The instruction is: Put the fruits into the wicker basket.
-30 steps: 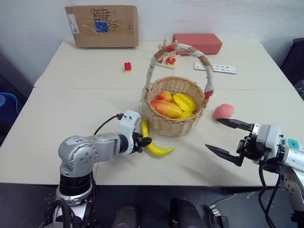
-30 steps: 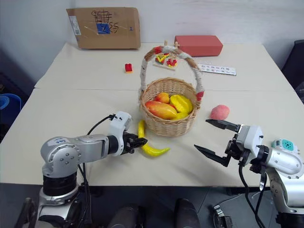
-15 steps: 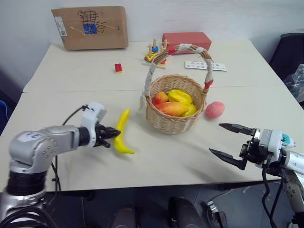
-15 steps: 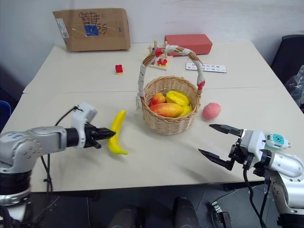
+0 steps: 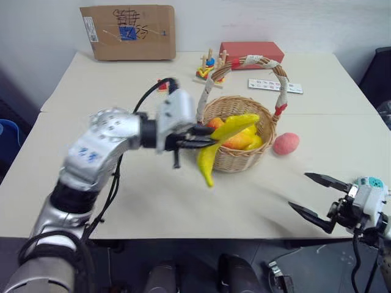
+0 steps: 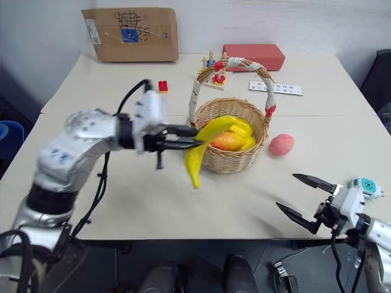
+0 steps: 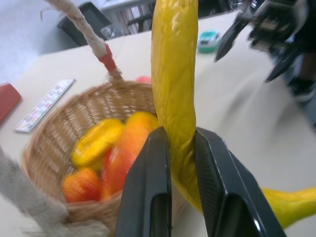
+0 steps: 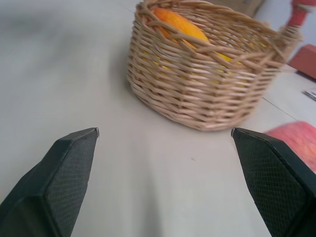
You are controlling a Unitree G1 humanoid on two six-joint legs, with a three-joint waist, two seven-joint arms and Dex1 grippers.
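Left end effector (image 7: 180,148): black fingers pinching long curved yellow plastic banana (image 5: 221,145) mid-length, clear of beige worktop (image 5: 153,201). Banana's upper end overlaps near rim of round tan woven wicker basket (image 5: 235,160), just beyond fingertips; lower tip hangs outside rim. Orange-red mango (image 7: 127,148) and yellow pieces (image 7: 96,143) already inside. For clean drop: carry past rim, beneath arched handle (image 5: 275,67), then release. Right end effector (image 6: 305,198): spread wide, empty, low over worktop; round pink peach (image 6: 281,144) ahead, beside basket.

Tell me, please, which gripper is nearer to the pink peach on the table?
The right. The right gripper hangs open in front of the peach, toward the table's near edge; the left gripper, shut on the banana, is at the left side of the wicker basket.
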